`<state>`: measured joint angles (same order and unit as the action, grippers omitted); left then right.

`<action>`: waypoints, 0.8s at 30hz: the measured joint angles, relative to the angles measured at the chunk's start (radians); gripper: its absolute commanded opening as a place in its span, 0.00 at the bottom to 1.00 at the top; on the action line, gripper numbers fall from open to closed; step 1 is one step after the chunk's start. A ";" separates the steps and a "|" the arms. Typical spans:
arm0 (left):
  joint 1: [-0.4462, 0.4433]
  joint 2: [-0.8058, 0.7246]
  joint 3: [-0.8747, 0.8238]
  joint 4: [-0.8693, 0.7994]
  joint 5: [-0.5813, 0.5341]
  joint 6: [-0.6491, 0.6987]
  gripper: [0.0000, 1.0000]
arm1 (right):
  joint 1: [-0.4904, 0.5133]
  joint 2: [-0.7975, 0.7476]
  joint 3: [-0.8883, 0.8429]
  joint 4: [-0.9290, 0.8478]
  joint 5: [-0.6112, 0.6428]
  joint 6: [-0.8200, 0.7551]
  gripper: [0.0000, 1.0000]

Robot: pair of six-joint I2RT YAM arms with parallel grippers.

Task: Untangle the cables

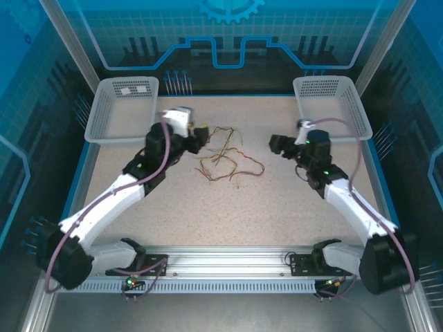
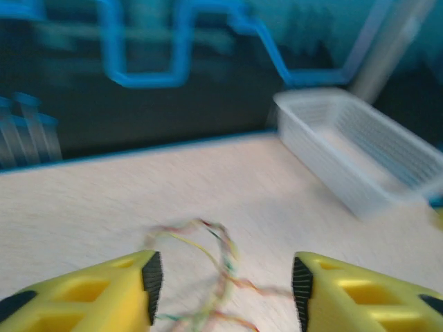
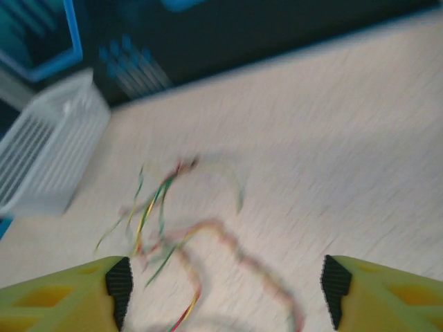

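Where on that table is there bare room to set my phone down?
Free: tabletop between the cables and the near rail; the far strip between the left basket and right basket. Crowded: the middle, where cables lie between left gripper and right gripper, both open.

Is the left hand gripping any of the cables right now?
No: the left hand is open, its fingers wide apart, with the cables lying loose on the table ahead.

i see the cables (image 1: 225, 155) as thin red, yellow-green and brown strands on a beige, finely speckled bench (image 1: 242, 214). the left basket (image 1: 123, 107) and right basket (image 1: 331, 104) are white with a fine grid of holes. the left end effector (image 2: 225, 280) and right end effector (image 3: 225, 283) have yellow fingers (image 2: 360, 294) with black pads (image 3: 119, 280). the back wall (image 1: 221, 41) is dark with bright blue outlines.
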<state>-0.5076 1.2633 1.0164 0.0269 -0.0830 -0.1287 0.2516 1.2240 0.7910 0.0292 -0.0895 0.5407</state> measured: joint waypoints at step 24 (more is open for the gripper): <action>-0.126 0.513 0.109 -0.238 0.235 0.084 0.59 | 0.008 0.337 0.059 -0.271 -0.248 0.332 0.66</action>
<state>-0.6334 1.7767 1.1255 -0.2108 0.1520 -0.0452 0.2592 1.5608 0.8501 -0.2420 -0.3370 0.8730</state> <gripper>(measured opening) 0.587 0.654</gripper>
